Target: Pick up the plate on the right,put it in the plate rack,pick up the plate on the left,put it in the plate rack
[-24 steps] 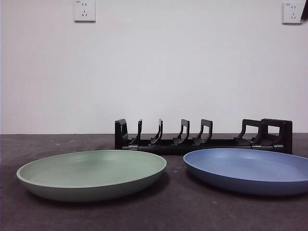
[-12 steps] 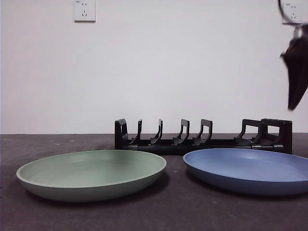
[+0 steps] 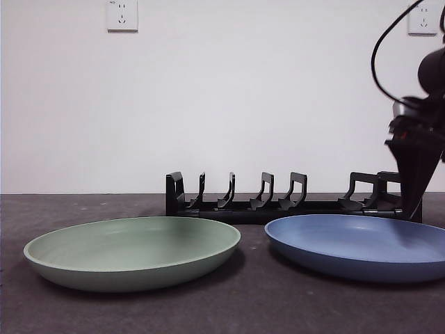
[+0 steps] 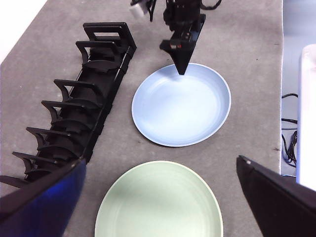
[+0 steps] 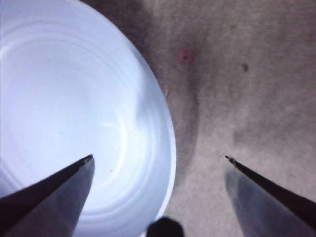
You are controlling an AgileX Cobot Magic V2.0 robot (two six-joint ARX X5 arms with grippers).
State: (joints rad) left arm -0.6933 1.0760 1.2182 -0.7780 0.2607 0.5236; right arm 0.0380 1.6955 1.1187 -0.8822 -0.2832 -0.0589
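The blue plate (image 3: 361, 247) lies on the right of the table and the green plate (image 3: 132, 250) on the left. Behind them stands the long black plate rack (image 3: 292, 202) with nothing in its slots. My right gripper (image 3: 414, 198) hangs low over the blue plate's far right edge. In the right wrist view it (image 5: 159, 157) is open, one jaw over the blue plate (image 5: 74, 98) and the other over bare table, the rim between them. My left gripper (image 4: 160, 163) is open and high above the table, looking down on the green plate (image 4: 158, 202), the blue plate (image 4: 182, 108) and the rack (image 4: 79, 108).
The table top (image 3: 250, 306) is dark grey felt, with a white wall and two sockets (image 3: 122, 15) behind. A cable (image 3: 389, 42) loops from the right arm. The left wrist view shows a white object (image 4: 307, 108) past the table's edge.
My right arm has come down from the top right corner of the front view to just above the blue plate's far right edge. Plates and rack have not moved.
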